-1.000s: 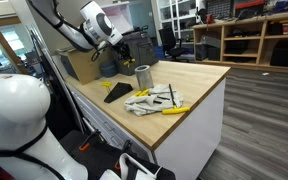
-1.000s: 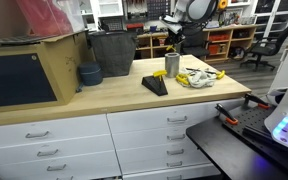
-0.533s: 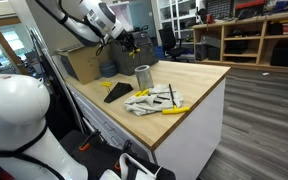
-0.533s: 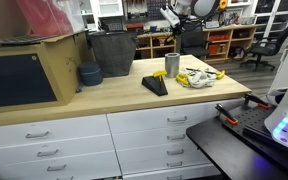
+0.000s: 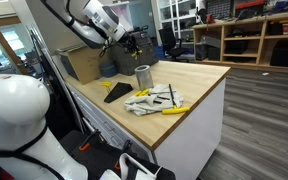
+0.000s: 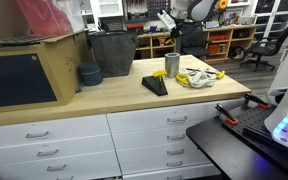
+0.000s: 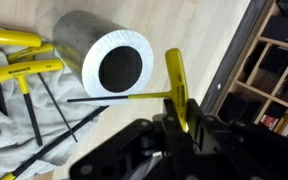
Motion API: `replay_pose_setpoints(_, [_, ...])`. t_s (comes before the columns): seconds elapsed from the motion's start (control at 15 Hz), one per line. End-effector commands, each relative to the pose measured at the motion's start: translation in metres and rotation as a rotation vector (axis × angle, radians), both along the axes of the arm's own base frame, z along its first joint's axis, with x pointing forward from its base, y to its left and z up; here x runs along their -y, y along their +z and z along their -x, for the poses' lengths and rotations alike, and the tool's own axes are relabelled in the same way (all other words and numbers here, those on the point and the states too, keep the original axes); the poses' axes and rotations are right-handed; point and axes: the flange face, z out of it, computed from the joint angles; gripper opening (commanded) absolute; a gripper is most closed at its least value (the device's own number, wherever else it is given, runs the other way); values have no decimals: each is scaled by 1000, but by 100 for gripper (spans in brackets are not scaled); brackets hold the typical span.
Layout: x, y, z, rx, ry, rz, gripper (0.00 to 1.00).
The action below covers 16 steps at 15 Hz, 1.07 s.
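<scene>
A: Your claw (image 7: 184, 125) is clamped on the yellow handle of a T-handled hex key (image 7: 174, 75). The jaws are nearly together, with only the handle between them.

B: From that handle the thin shaft (image 7: 114, 97) slants down, crossing the near rim of the metal cup (image 7: 84, 40) in the wrist view.

A: The cup stands upright on the counter (image 7: 219, 50), mouth open towards you. In an exterior view it sits below the claw (image 5: 132, 42), apart from it.

B: So the shaft's long axis lies nearer to along the cup's than across it. Its tip points towards the cloth (image 7: 9, 135), where the other keys (image 7: 14, 70) lie.
</scene>
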Motion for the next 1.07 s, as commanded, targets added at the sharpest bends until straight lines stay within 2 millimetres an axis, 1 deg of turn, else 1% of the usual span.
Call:
replay_pose_setpoints(0.0, [-13, -19, -9, -73, 117, 17, 4])
replay_pose_setpoints(0.13, [-22, -28, -9, -127, 214, 49, 4])
replay_pose_setpoints(0.27, [-22, -25, -16, -161, 291, 79, 4])
replay_pose_setpoints(0.33, [-21, -21, -19, -168, 320, 90, 4])
replay_pose_setpoints(0.73, [3, 1, -43, -179, 422, 137, 4])
replay_pose_setpoints(1.0, [15, 5, -57, -190, 447, 155, 4])
